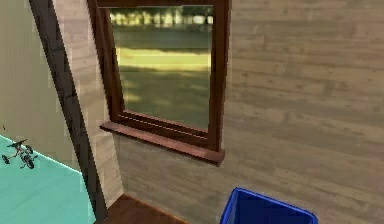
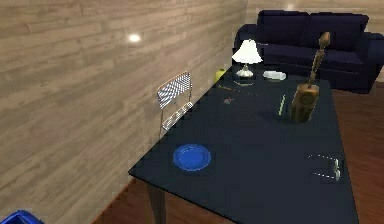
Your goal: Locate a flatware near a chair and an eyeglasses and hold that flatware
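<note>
A long dark table (image 2: pixel 250 140) runs up the arm side view. At its left side stands a wire-backed chair (image 2: pixel 175 97). On the tabletop just beyond the chair lie small thin dark things (image 2: pixel 229 92), too small to name. Near the table's right edge lies a pale wiry thing (image 2: pixel 324 167) that may be eyeglasses. A thin green stick-like thing (image 2: pixel 282 103) lies near the middle.
A blue plate (image 2: pixel 192 157), a white lamp (image 2: pixel 246 55), a pale dish (image 2: pixel 273 76) and two brown statues (image 2: pixel 305 102) share the table. A dark sofa (image 2: pixel 310 35) stands behind. The forward view has a wood-framed window (image 1: pixel 165 70), a blue bin (image 1: pixel 265 210) and a teal surface (image 1: pixel 40 195).
</note>
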Controlling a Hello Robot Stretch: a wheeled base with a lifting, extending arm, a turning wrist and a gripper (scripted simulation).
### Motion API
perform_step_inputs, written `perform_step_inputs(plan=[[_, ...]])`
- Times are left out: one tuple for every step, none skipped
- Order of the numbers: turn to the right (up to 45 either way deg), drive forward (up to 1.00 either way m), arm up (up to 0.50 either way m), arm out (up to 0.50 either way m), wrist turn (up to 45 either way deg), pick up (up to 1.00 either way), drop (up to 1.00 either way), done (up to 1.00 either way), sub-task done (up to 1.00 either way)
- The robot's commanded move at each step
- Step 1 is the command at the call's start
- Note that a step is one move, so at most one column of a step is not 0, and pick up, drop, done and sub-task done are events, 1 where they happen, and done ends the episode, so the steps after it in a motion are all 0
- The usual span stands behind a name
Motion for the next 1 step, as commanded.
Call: perform_step_inputs(plan=[[0.0, 0.0, 0.0, 0.42, 0.0, 0.0, 0.0, 0.0, 0.0]])
